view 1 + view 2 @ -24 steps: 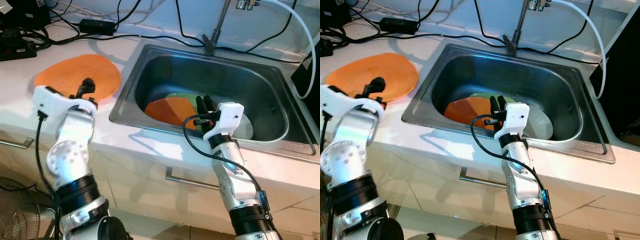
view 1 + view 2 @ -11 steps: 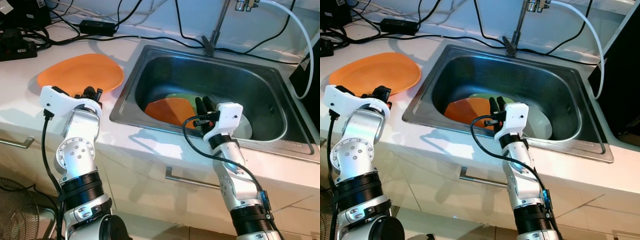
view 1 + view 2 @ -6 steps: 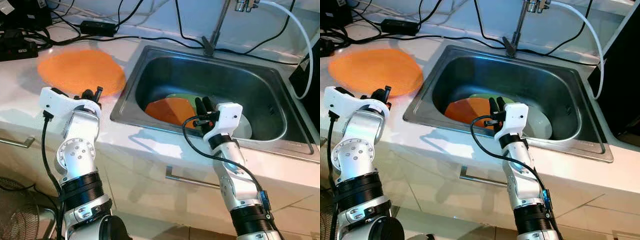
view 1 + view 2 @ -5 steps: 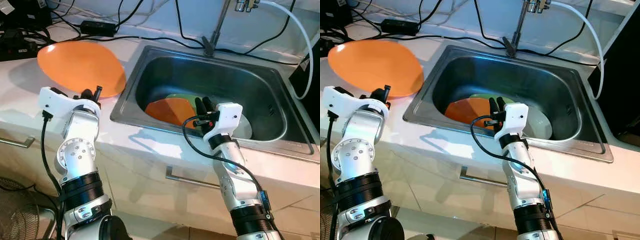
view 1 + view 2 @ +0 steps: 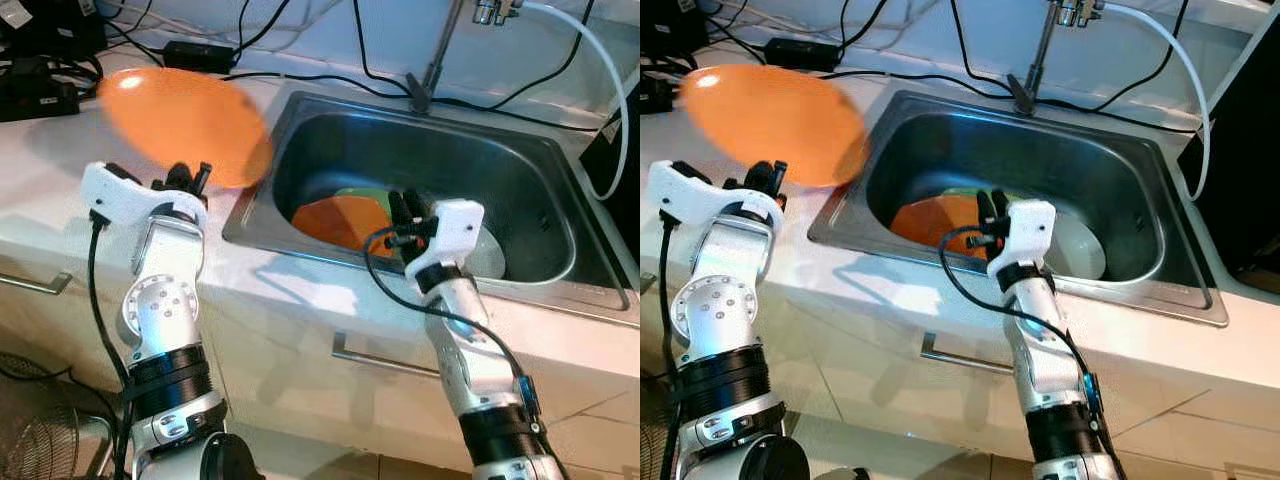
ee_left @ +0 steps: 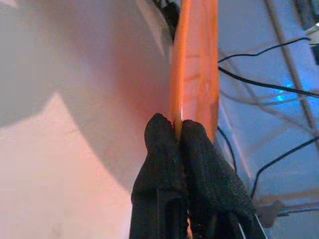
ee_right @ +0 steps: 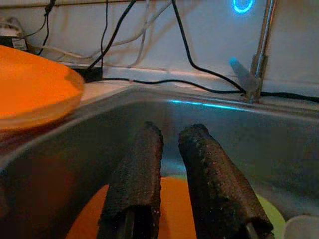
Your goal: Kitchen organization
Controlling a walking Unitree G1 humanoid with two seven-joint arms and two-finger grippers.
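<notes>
Left end effector [image 6: 179, 130] pinching plate [image 5: 185, 125] rim, holding it tilted above surface [image 5: 40, 150] beside sink [image 5: 560, 290] | right end effector [image 7: 167, 144] hovering slightly parted, gripping nothing, over dishes [image 5: 335, 220] (orange, green) | step: carrying plate | next: clear sink edge, room left of basin

Orange plate [image 5: 185, 125] airborne, tilted, blurred

Brushed steel sink [image 5: 545, 215] — glossy, seemingly plastic orange plate [image 5: 185, 125].
</notes>
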